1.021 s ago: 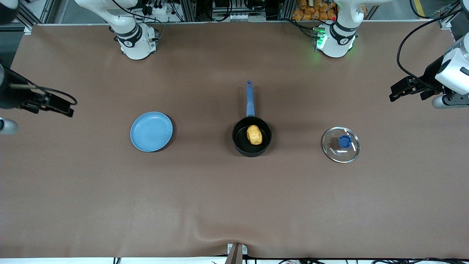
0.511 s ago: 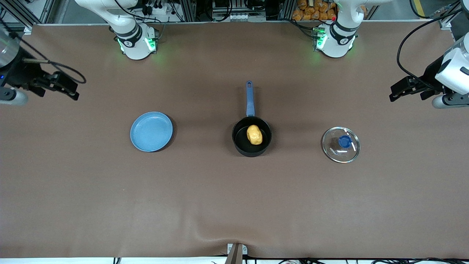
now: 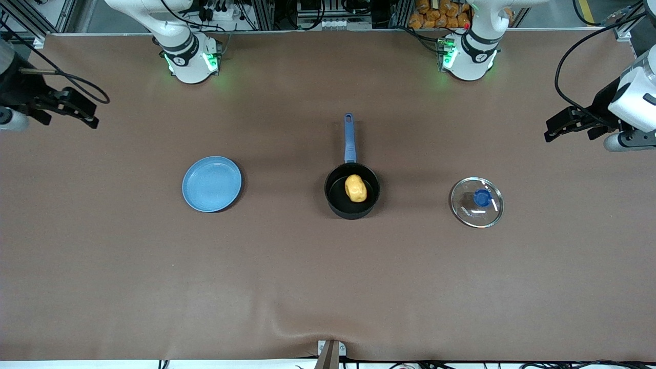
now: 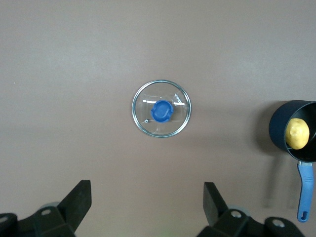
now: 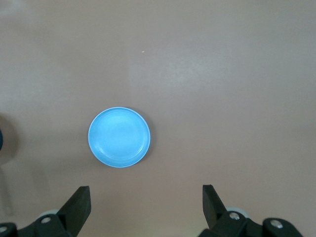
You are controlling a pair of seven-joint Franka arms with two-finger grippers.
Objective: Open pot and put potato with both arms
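The black pot (image 3: 352,190) with its blue handle (image 3: 349,137) stands open mid-table, and the yellow potato (image 3: 355,188) lies inside it. Pot and potato also show in the left wrist view (image 4: 297,133). The glass lid (image 3: 476,202) with the blue knob lies flat on the table toward the left arm's end; it also shows in the left wrist view (image 4: 161,108). My left gripper (image 3: 564,127) hangs open and empty high over that end of the table. My right gripper (image 3: 77,109) hangs open and empty high over the right arm's end.
A flat light-blue plate (image 3: 211,184) lies empty toward the right arm's end; it also shows in the right wrist view (image 5: 119,137). The brown table cover (image 3: 328,287) has a small fold at its near edge. The arm bases glow green along the edge farthest from the front camera.
My right gripper has drawn back toward the right arm's end and away from the front camera. The left arm, pot, potato, lid and plate have not moved.
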